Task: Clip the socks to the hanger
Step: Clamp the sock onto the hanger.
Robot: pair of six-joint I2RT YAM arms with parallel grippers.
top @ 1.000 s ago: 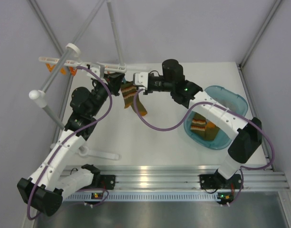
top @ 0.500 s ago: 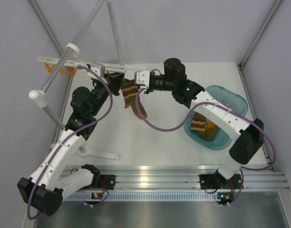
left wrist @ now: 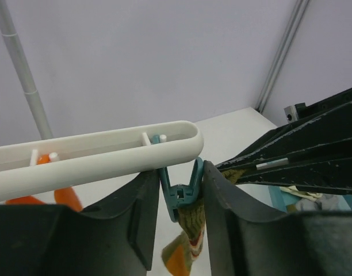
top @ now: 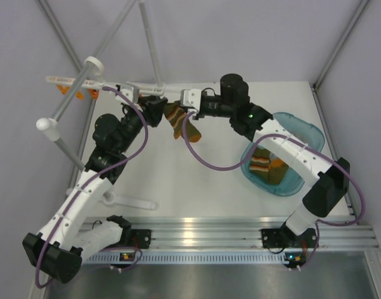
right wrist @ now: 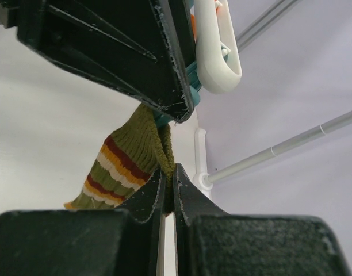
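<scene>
Upper centre of the overhead view: the right gripper (right wrist: 169, 172), jaws shut, is pinching a striped sock (right wrist: 130, 152) beneath the white hanger (left wrist: 95, 152), while the left gripper (left wrist: 179, 170), jaws part-open, is bracketing its end teal clip (left wrist: 180, 194). Advisable: confirming the clip's bite before either is withdrawing.

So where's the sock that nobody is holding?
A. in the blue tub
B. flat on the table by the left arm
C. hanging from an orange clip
A: the loose sock lies in the blue tub, while the right end effector pinches the other sock up by the hanger.
</scene>
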